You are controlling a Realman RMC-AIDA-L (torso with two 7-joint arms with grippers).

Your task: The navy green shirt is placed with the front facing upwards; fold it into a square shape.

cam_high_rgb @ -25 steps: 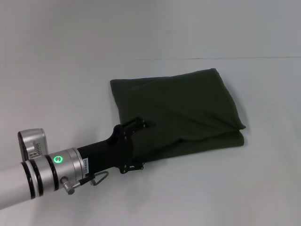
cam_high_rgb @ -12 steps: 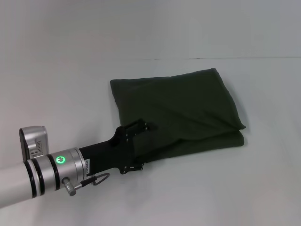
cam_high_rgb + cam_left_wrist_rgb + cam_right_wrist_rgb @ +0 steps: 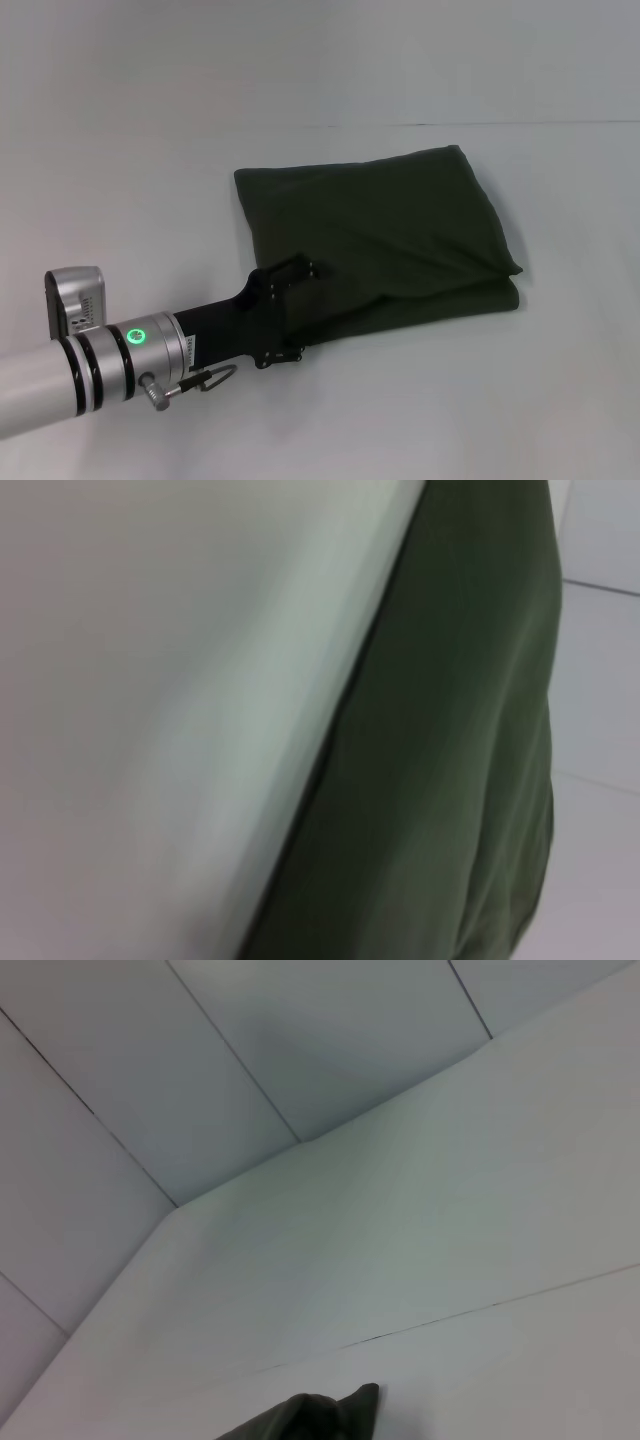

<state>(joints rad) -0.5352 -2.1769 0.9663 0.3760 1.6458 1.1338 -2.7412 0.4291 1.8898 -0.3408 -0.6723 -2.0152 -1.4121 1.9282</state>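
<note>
The navy green shirt (image 3: 385,235) lies folded into a rough square on the white table, plain green side up, with no print or collar showing. Its layers are stacked unevenly along the near right edge. My left gripper (image 3: 300,315) sits at the shirt's near left corner, its black jaws spread wide over the cloth edge and open, the tips blending into the dark fabric. The left wrist view shows the shirt's edge (image 3: 450,780) close up against the table. A corner of the shirt (image 3: 310,1415) peeks into the right wrist view. My right gripper is out of view.
The white table (image 3: 480,400) stretches around the shirt on all sides. A pale wall (image 3: 300,60) stands behind the table's far edge. My left forearm (image 3: 90,365) crosses the near left part of the table.
My left arm has slid slightly to the right, towards the shirt's near left corner. The shirt itself has not moved.
</note>
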